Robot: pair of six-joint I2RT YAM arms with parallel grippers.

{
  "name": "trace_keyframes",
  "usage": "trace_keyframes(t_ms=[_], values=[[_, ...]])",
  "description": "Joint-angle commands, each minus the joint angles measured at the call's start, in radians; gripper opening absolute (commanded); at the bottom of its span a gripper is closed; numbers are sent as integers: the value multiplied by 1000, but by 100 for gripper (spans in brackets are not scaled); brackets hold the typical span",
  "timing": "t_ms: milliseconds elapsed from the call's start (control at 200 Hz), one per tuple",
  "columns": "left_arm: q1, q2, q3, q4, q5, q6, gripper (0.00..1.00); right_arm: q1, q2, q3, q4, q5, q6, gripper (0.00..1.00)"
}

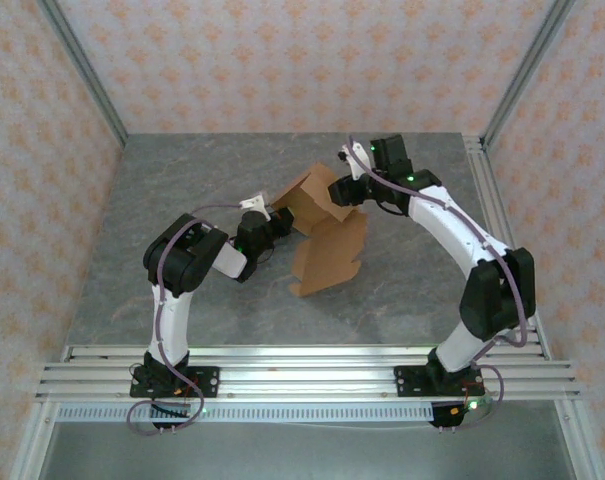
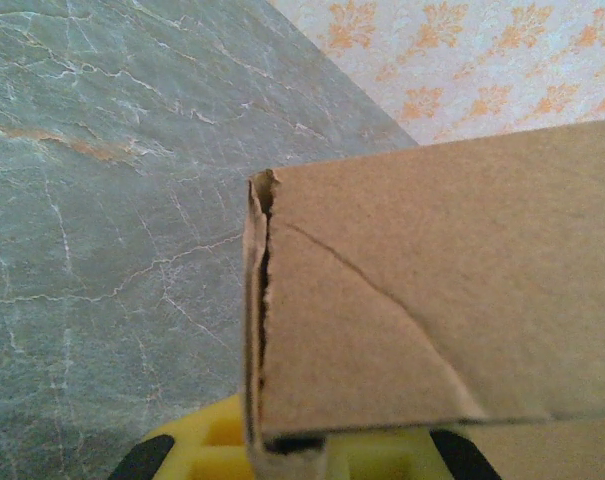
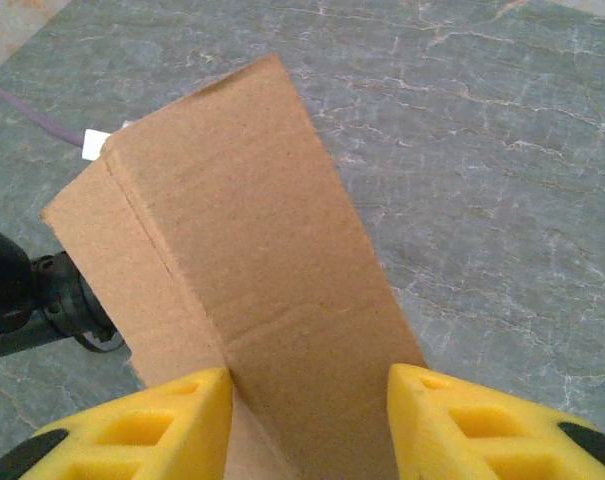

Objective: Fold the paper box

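The paper box point(image 1: 327, 240) is tan cardboard, partly folded, standing up off the middle of the table with a flat panel hanging down toward the near side. My left gripper point(image 1: 274, 213) is shut on its left edge; in the left wrist view a doubled cardboard edge point(image 2: 272, 330) runs down between the yellow pads point(image 2: 292, 450). My right gripper point(image 1: 350, 190) is open around the upper right part. In the right wrist view a creased panel point(image 3: 252, 250) spans the gap, and both yellow fingers point(image 3: 462, 410) stand open at its two sides around the right gripper point(image 3: 310, 400).
The grey marbled table point(image 1: 182, 200) has bare room all round the box. Patterned walls with metal posts enclose the back and sides. Aluminium rails point(image 1: 302, 365) carry the arm bases at the near edge. The left arm's dark wrist point(image 3: 22, 300) sits just left of the box.
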Motion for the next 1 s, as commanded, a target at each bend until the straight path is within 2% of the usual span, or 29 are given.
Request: trace_keyframes(t_ms=[0, 360, 556, 741, 996], values=[[-4, 28, -16, -58, 17, 33, 0, 16, -32, -44, 18, -70, -5, 48], [-4, 20, -23, -60, 17, 37, 0, 16, -11, -32, -29, -52, -31, 57], [-6, 22, -23, -60, 18, 36, 0, 30, -7, -29, -59, 53, -82, 59], [-6, 26, -18, -62, 20, 36, 0, 67, 8, -22, -60, 196, -120, 54], [-6, 28, -15, -62, 21, 36, 0, 116, 27, -14, -29, 387, -158, 42]])
